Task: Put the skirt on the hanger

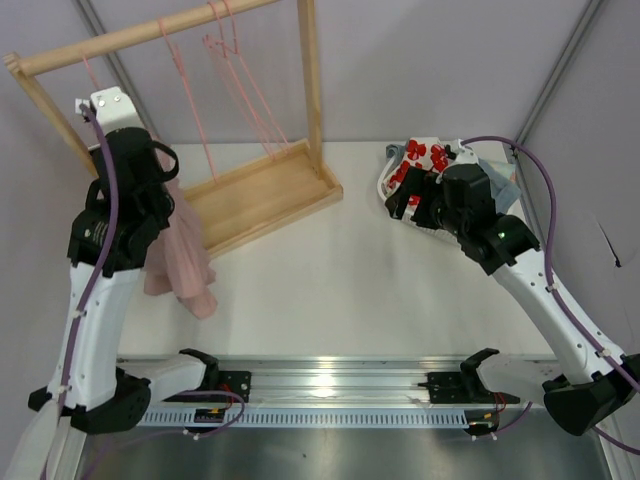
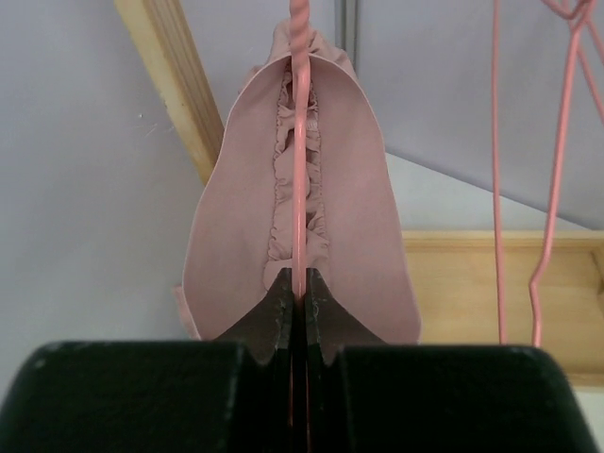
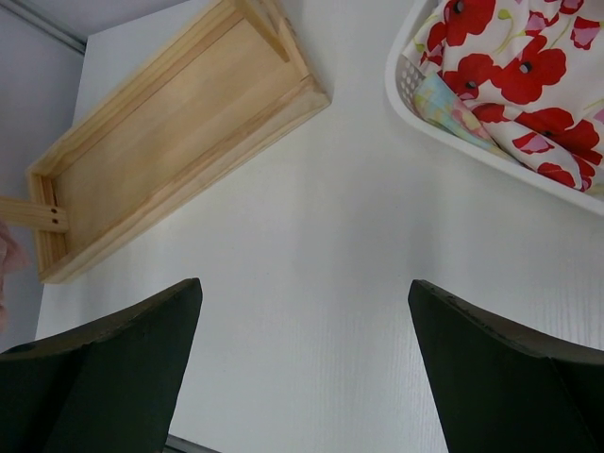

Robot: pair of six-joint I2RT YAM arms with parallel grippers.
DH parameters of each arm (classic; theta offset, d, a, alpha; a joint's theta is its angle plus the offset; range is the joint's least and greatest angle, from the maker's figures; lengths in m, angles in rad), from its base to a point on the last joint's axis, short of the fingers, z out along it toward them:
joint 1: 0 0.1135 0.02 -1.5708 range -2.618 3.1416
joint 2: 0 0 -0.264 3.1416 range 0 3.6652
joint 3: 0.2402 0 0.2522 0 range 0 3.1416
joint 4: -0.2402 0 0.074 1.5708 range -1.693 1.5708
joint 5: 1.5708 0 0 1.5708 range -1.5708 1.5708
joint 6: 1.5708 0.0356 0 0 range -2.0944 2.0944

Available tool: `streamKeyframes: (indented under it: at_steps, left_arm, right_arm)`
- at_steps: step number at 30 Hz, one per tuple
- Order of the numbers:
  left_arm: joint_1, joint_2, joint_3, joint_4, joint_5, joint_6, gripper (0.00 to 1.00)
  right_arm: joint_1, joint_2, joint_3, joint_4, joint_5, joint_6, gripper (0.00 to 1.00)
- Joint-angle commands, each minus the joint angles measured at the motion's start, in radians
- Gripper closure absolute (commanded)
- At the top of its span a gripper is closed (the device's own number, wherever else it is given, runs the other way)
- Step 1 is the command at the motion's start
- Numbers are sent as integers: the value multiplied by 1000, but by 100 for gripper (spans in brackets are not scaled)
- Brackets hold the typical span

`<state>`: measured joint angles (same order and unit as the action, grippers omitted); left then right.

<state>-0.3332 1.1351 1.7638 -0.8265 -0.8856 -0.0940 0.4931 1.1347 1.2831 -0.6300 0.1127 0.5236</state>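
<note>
Left pincer (image 2: 300, 294): pressed together on the thin wire of the hanger (image 2: 302, 142), pinching it just below the cloth.
Skirt (image 2: 359, 208): draped over that wire, with the ruffled waist bunched along it and fabric falling to both sides. From the top camera it dangles beside the left arm, near the left end of the wooden rack (image 1: 270, 190).
Hook: the twisted neck runs out of the top of the wrist view, so I can't tell if it's over the rail.
Right pincer (image 3: 304, 311): spread wide with nothing in it, over bare table (image 3: 311, 189) between the rack's base and the basket (image 3: 415, 104) with the flowered cloth (image 3: 510, 57).
Spare hangers (image 2: 557, 142): hanging close by on the right.
Risk 1: the skirt looks merely slung over, so I'd guess a jerky release lets it slide off.
Risk 2: a swing could tangle it with the spares.
Risk 3: letting go before the hook is seated would drop everything.
</note>
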Motion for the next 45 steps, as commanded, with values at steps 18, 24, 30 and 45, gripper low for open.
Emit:
streamKeyframes:
  at_steps: [18,24,30,45]
  left_arm:
    - [181,203,214,279,120,142,100]
    - [270,249,260,253,197,132,100]
    - [322,272,235,262,295,131,100]
    - [416,190,-26,286,329,46,100]
  right_arm:
    - [-11,-9,-7,26,-12,39,1]
    - [-11,7,-5,38,-11,36,1]
    - [-13,34,-2,47,-15,20,1]
    - [-22,50,2,50,-16,3,1]
